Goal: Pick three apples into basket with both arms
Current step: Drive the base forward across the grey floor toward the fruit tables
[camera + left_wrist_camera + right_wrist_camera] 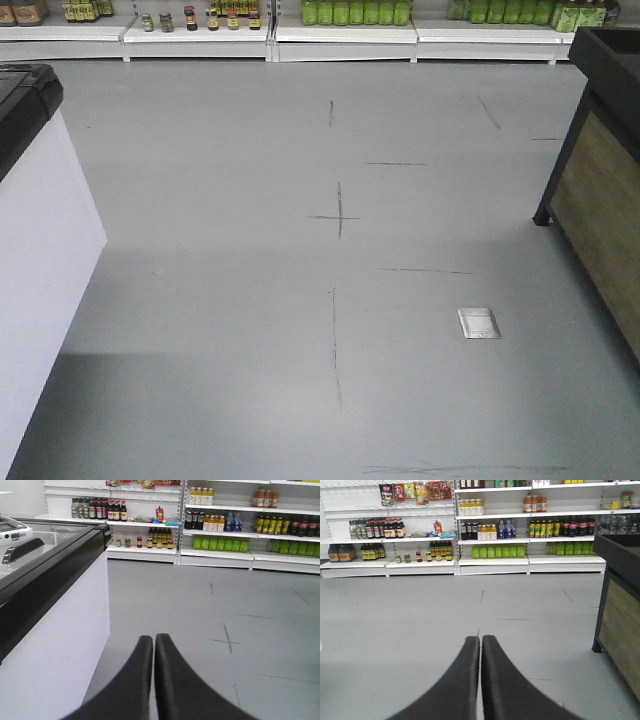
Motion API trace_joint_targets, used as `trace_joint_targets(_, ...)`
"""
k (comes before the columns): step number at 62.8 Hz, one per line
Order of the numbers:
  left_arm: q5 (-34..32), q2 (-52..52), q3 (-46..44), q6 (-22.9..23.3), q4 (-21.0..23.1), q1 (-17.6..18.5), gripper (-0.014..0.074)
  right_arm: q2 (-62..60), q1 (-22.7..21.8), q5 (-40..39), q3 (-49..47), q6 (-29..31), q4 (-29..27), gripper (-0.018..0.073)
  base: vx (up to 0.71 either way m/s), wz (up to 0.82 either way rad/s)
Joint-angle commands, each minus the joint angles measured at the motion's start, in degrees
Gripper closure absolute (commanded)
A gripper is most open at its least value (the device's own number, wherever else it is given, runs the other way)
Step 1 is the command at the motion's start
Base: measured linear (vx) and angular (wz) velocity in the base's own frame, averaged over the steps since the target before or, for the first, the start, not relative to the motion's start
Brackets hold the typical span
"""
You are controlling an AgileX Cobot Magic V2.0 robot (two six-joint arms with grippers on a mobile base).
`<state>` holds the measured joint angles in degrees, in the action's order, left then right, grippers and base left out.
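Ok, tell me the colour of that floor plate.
The floor plate is silver-grey; the front view shows it best.

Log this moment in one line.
left hand shut, empty | right hand shut, empty | apples, basket not in view | facing shelves

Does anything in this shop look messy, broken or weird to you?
Nothing spilled or broken. The grey floor carries thin dark lines and a cross, which look like deliberate marks. A small metal floor plate looks slightly skewed to them. The shelf bottles stand in neat rows.
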<state>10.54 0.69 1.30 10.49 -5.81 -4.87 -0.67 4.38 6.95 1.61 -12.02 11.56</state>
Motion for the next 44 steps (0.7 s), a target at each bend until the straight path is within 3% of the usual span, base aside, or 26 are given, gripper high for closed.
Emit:
trace_joint_targets(1,-3.98,0.89,0.46,0.35,0.04,-0.15,0.0603,-0.77,-0.35,-4.48,0.77,0.05,0.67,0.0564,0.14,0.13)
trace_joint_targets(44,-3.98,0.89,0.46,0.35,0.04,-0.15,0.0603,-0.77,-0.35,-4.48,0.77,0.05,0.67,0.0564,0.18,0.05)
